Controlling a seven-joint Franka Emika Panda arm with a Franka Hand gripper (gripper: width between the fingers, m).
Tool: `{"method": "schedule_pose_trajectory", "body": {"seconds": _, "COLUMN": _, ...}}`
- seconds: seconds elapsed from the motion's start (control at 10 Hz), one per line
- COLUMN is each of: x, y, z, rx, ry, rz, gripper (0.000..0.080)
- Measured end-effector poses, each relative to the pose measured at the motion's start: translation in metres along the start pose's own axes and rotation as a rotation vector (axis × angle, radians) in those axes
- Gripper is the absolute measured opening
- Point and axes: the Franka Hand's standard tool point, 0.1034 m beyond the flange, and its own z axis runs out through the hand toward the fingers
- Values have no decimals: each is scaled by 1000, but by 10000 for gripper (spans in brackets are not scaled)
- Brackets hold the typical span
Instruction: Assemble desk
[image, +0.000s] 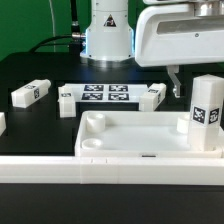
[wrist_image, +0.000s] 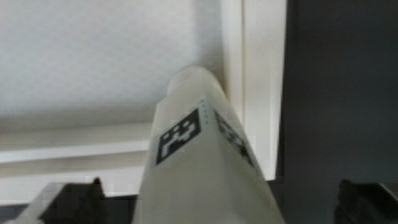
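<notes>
The white rimmed tabletop (image: 135, 137) lies at the front of the black table, with a round socket at each corner that shows. One tagged leg (image: 205, 108) stands upright in its corner on the exterior view's right. My gripper (image: 196, 80) hangs over that leg's top, open. In the wrist view the leg (wrist_image: 199, 140) rises between the two dark fingers (wrist_image: 79, 203) with a gap on each side, over the tabletop (wrist_image: 89, 60). Three more legs lie loose behind: one (image: 30, 93), a second (image: 66, 100) and a third (image: 153, 96).
The marker board (image: 106, 94) lies flat between the loose legs behind the tabletop. A long white border bar (image: 90, 167) runs along the front edge. The robot base (image: 106, 35) stands at the back. A white piece (image: 2, 122) shows at the left edge.
</notes>
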Motion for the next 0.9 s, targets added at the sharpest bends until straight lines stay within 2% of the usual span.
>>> {"method": "schedule_pose_trajectory", "body": {"seconds": 0.5, "x": 3, "y": 5, "z": -1, "rx": -22, "ry": 0, "rz": -402, "gripper": 649}}
{"method": "schedule_pose_trajectory", "body": {"seconds": 0.7, "x": 3, "y": 5, "z": -1, "rx": -25, "ry": 0, "rz": -446, "gripper": 649}}
{"method": "schedule_pose_trajectory", "body": {"seconds": 0.9, "x": 3, "y": 5, "z": -1, "rx": -25, "ry": 0, "rz": -442, "gripper": 388}}
